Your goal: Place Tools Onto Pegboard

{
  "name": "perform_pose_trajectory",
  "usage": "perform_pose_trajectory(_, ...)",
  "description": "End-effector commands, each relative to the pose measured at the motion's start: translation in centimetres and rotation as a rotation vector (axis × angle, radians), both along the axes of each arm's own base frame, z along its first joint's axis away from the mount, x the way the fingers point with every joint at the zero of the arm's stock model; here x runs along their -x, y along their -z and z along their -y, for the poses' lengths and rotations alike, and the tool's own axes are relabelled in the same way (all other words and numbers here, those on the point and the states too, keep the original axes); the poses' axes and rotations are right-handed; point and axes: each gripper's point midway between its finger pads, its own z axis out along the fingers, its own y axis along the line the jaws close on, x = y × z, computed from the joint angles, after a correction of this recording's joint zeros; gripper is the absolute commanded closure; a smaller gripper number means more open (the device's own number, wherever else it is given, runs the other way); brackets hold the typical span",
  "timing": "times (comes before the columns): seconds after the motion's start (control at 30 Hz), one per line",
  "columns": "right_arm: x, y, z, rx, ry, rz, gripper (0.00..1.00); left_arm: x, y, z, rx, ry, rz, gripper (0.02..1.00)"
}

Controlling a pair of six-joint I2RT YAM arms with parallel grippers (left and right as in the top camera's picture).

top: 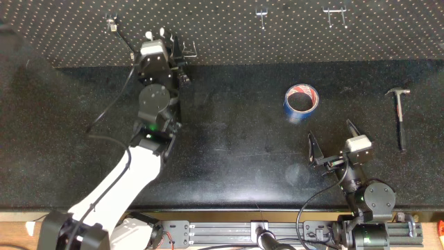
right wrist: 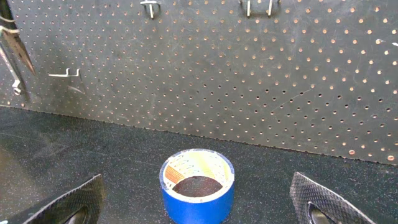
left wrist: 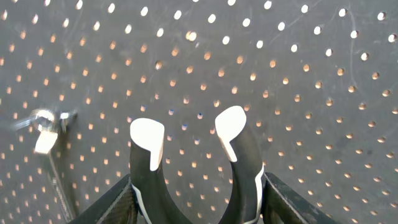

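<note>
At the left, the left pincer point(top: 156, 32) is raised to the black perforated pegboard point(top: 291, 35). Its two white-tipped fingers point(left wrist: 147, 137) are spread apart with nothing between them. Left of it, a small metal hook point(left wrist: 43, 121) sticks out of the board. Right of centre, a blue roll of tape point(top: 302, 102) lies hole-up on the black tabletop point(top: 229, 139), near the foot of the board. The right pincer point(top: 331, 139) sits low, near the roll, released and empty. Above, on the board, are a wire hook point(top: 261, 14) and a second wire hook point(top: 335, 14). At far right, a steel-headed hammer with a dark handle point(top: 399, 118) lies on the tabletop, head toward the board.
</note>
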Motion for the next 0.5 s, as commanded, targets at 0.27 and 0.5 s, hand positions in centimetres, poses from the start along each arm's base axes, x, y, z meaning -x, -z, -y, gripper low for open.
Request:
perform_pose_trajectory(0.27,0.1,0.1,-0.3,-0.014,-0.014,-0.005,0.025,-4.7,-1.2,1.0,-0.092,-0.027,0.017,0.989)
perform_pose_trajectory(0.5,0.1,0.1,-0.3,-0.015,-0.014,-0.005,0.025,-5.9,2.3,1.1,-0.116,-0.027,-0.054,0.991)
